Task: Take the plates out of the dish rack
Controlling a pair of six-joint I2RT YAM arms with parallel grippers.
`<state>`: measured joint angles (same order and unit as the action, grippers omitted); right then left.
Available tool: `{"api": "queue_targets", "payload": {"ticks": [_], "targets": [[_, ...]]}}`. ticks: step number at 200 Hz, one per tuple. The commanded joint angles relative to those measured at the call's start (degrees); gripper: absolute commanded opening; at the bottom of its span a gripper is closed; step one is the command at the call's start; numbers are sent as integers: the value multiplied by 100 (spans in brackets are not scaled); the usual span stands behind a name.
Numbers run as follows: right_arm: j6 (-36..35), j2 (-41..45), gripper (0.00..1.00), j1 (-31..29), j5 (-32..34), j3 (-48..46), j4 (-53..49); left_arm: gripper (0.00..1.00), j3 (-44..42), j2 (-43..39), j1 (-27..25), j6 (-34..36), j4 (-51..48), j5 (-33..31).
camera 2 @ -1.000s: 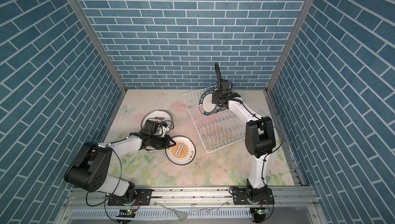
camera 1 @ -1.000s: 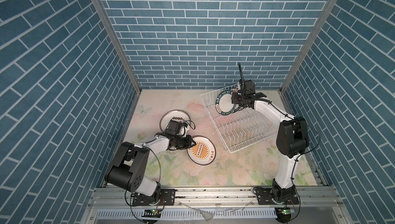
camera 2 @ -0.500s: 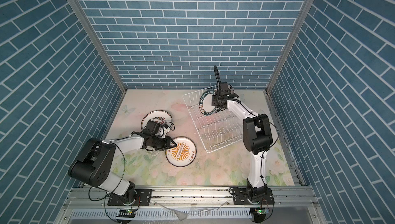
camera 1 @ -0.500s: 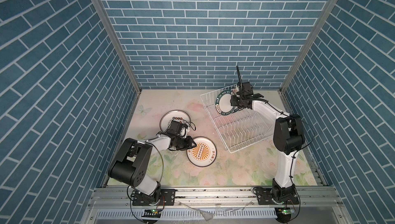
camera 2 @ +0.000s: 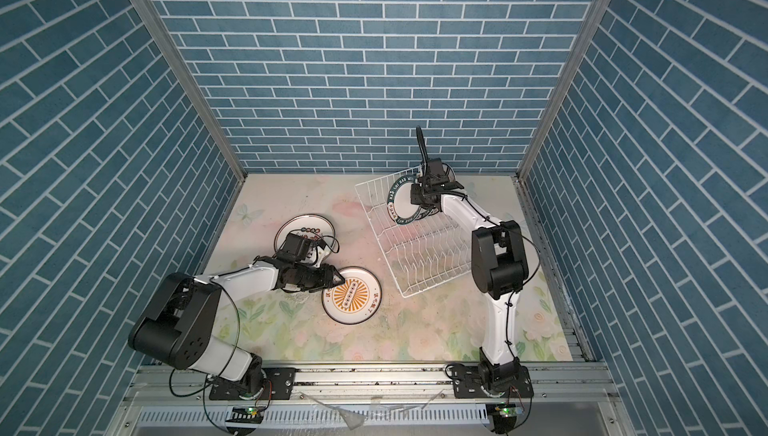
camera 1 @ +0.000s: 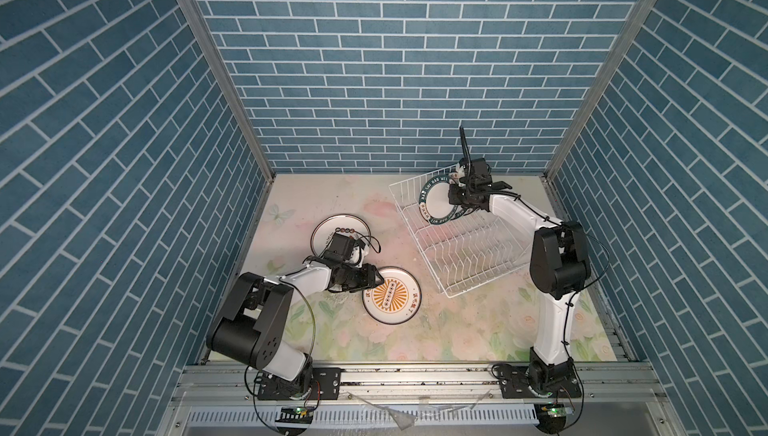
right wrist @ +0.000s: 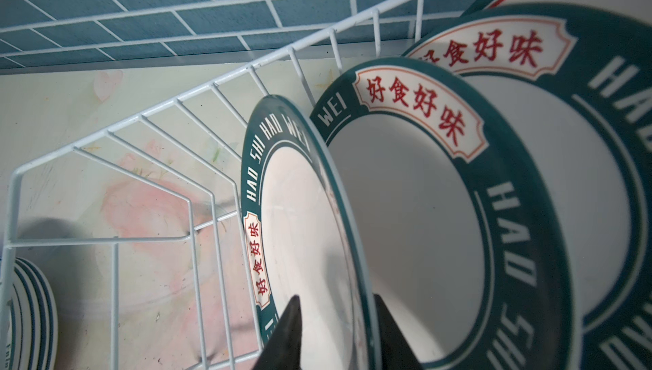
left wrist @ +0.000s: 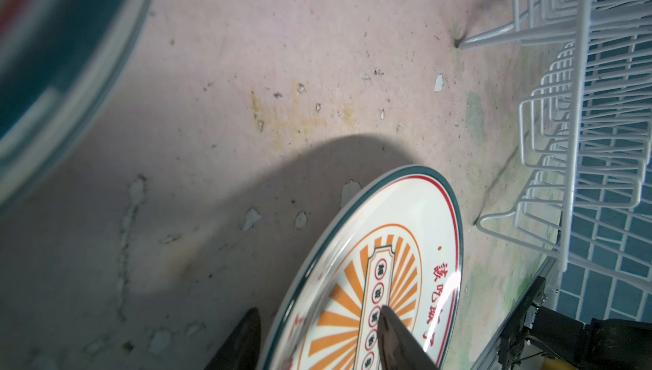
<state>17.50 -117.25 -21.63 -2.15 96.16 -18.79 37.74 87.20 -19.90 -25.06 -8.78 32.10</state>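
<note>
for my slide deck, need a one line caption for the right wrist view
Right gripper straddles the rim of the front plate in the rack, more plates leaning behind it.

Sunburst plate (left wrist: 395, 262) between the tips of the parted gripper (left wrist: 319, 310).
One dark tip sits over the plate's orange rays and the other is off its rim, above the pink, chipped counter (left wrist: 282, 68). The white wire dish rack (left wrist: 578, 139) stands near. A blurred dark green rim (left wrist: 53, 68) is probably another plate.

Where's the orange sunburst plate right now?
In both top views the orange sunburst plate lies face up on the table, left of the dish rack, with the left end effector at its rim.
</note>
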Motion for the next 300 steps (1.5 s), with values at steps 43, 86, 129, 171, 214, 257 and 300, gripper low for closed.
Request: {"api": "queue_targets", "payload": {"ticks": [43,86,129,171,214,257,300], "targets": [[-185,-180,31,25,-161,268,53,63,-138,-266,38,73,-693,-846],[-157,-226,31,26,-251,269,132,97,-198,-781,122,56,-962,-1376],[-132,-162,25,27,-251,179,275,99,-179,-1404,145,39,-1234,-1880],[-141,-217,13,26,-443,194,303,99,-183,-2368,137,51,-1534,-2513],[-222,-165,0,22,-426,149,337,99,-422,-3328,127,-336,-1560,-3241],[-602,53,0,16,-47,134,132,99,-587,-3591,101,-648,-1487,-3636],[-1428,720,0,-23,384,-281,344,99,-605,-3581,96,-838,-1493,-3848]]}}
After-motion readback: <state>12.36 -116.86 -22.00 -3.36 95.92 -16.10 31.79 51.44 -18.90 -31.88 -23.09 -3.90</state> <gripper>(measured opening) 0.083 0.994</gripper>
